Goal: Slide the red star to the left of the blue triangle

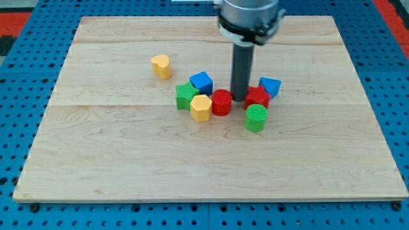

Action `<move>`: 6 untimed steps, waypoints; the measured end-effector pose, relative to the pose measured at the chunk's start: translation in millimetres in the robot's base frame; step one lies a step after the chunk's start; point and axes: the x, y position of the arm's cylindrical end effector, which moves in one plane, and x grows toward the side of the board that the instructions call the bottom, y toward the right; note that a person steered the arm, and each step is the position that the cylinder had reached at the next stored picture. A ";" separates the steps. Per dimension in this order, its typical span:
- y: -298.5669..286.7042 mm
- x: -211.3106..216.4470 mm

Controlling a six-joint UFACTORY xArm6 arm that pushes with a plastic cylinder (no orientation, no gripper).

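My tip (239, 98) rests on the wooden tabletop (128, 166), just left of the red star (257, 97), between it and a red cylinder (221, 102). The blue triangle (270, 85) touches the star's upper right. There is no pincer, only a rod. A green cylinder (256, 118) sits below the star.

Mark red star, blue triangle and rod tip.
red star (258, 97), camera view, on its top face.
blue triangle (271, 85), camera view, on its top face.
my tip (239, 99), camera view, rod's lower end, between the red star and a red cylinder.
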 end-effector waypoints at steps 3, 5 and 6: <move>62.1 85.6; 37.7 15.7; 25.7 -6.3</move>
